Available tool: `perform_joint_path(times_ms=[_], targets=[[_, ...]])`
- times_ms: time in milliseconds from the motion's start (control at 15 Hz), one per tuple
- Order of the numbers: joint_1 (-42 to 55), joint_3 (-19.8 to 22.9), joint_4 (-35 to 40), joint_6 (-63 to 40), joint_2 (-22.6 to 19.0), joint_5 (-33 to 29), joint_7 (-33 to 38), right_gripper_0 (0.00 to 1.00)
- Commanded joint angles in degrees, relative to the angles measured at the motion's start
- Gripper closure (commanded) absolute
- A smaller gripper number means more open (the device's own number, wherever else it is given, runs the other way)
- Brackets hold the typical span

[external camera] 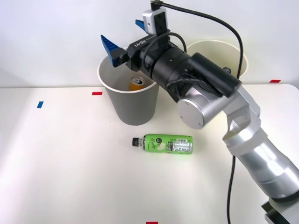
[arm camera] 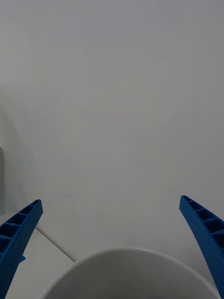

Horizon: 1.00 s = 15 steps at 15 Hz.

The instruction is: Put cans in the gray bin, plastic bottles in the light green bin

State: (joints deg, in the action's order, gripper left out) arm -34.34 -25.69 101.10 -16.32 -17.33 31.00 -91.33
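Observation:
My right gripper hangs open over the gray bin, its blue fingers spread wide and holding nothing. An orange can lies inside that bin, partly hidden by its wall. In the right wrist view the gripper is open above the gray bin's white rim. A plastic bottle with a green label and black cap lies on its side on the table in front of the gray bin. The light green bin stands behind my arm, mostly covered by it.
The white table carries small red and blue tape marks. A black cable runs from the wrist camera across the light green bin. A plain white wall stands behind the bins.

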Motion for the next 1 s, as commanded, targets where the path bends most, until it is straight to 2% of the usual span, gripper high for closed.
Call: perform_joint_path(times_ms=[67,200,333,533,800,1000], targets=[[9.91,0.11,12.54,-0.03,-7.98,0.47,1.06,0.00],[17.47,0.90,20.19,0.06,-12.82,0.73,4.75,0.00],[24.15,1.96,26.25,0.06,-16.16,0.82,5.37,0.00],[37.60,5.74,34.78,0.32,-20.99,0.56,5.63,0.00],[53.15,9.60,37.41,7.44,-22.84,-1.38,5.46,0.00],[61.50,13.47,37.41,10.34,-21.34,-1.29,5.46,0.00]])
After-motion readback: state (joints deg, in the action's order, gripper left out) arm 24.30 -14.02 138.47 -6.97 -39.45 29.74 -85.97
